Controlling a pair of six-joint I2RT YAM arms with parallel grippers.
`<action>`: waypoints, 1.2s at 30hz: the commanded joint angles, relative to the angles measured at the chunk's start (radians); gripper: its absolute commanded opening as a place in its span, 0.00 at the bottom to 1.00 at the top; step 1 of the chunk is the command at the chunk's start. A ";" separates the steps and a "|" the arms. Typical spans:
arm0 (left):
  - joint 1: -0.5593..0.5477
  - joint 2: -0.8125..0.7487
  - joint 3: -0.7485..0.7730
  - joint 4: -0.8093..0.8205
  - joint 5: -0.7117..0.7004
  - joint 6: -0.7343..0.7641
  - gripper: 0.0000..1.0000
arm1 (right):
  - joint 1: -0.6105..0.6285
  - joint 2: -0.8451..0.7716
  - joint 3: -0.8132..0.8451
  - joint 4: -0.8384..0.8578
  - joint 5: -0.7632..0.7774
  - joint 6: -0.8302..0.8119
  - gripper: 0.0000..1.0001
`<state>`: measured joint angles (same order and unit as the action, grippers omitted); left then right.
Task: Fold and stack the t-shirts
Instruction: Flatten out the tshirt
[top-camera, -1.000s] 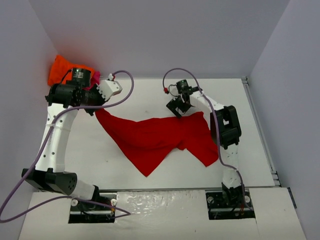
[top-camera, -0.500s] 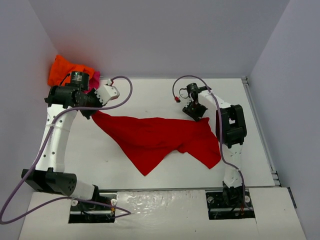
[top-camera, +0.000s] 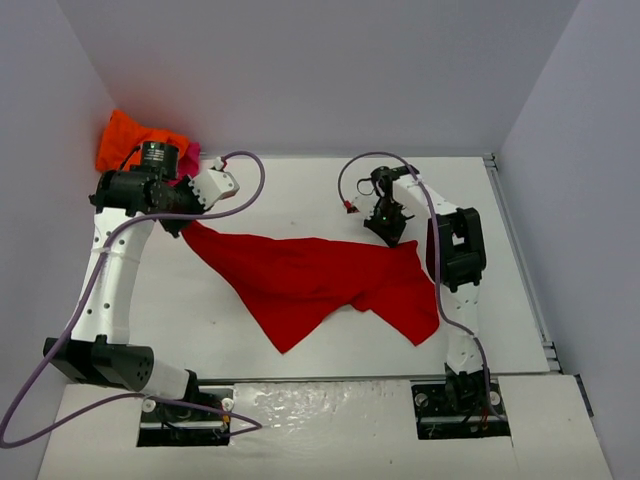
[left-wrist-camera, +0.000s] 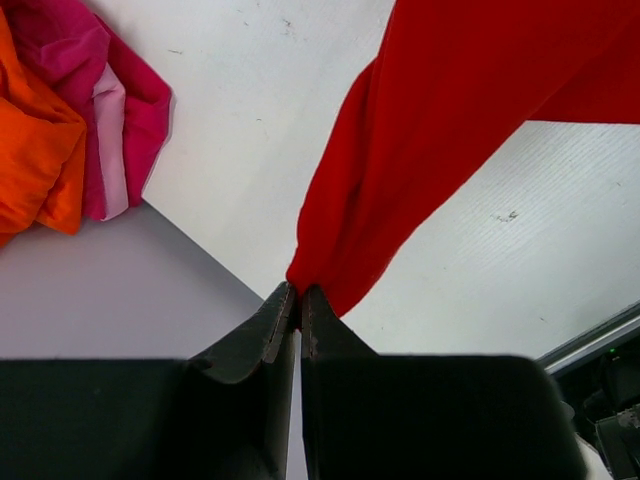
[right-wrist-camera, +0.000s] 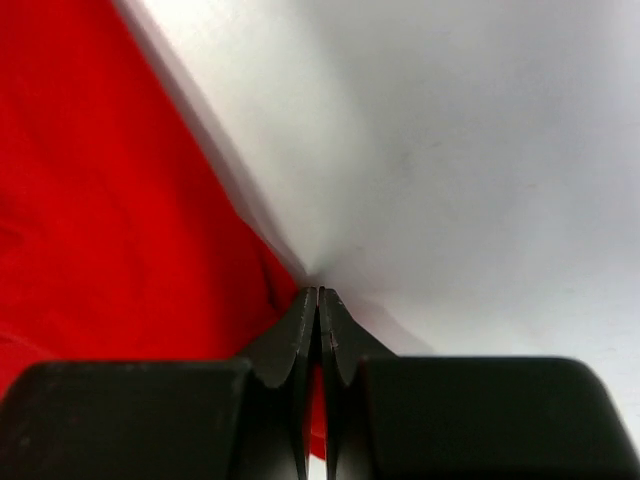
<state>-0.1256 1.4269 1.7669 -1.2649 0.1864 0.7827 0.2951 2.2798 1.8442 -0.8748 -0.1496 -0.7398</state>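
Observation:
The red t-shirt (top-camera: 310, 275) lies spread and creased across the middle of the table. My left gripper (left-wrist-camera: 298, 292) is shut on its left corner, and the red t-shirt (left-wrist-camera: 440, 130) hangs up and away from the jaws. My right gripper (right-wrist-camera: 318, 294) is shut on the shirt's upper right edge, with red cloth (right-wrist-camera: 110, 220) to its left and a sliver between the fingers. The orange t-shirt (top-camera: 125, 135) and the pink t-shirt (top-camera: 190, 152) sit bunched in the far left corner, behind the left gripper (top-camera: 188, 226). The right gripper (top-camera: 388, 232) is low over the cloth.
White walls close in the table on the left, back and right. The orange shirt (left-wrist-camera: 30, 150) and pink shirt (left-wrist-camera: 110, 90) lie near the left wall edge. A metal rail (top-camera: 520, 260) runs along the table's right side.
My right gripper moved right to the shirt's upper edge, came down and closed from wide open onto the cloth. The left gripper pulled its corner slightly left.

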 joint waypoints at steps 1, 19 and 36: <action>0.017 -0.012 0.042 0.117 -0.037 -0.027 0.00 | -0.010 -0.030 0.179 0.003 0.040 0.062 0.00; 0.036 0.220 0.070 0.555 -0.321 -0.160 0.00 | -0.024 -0.033 0.284 0.322 0.245 0.225 0.00; 0.031 0.121 0.031 0.601 -0.070 -0.244 0.83 | -0.122 -0.169 0.175 0.531 0.331 0.330 1.00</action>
<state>-0.0500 1.6756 1.7856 -0.6422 -0.0168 0.5474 0.2508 2.2853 2.0556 -0.4291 0.1721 -0.4643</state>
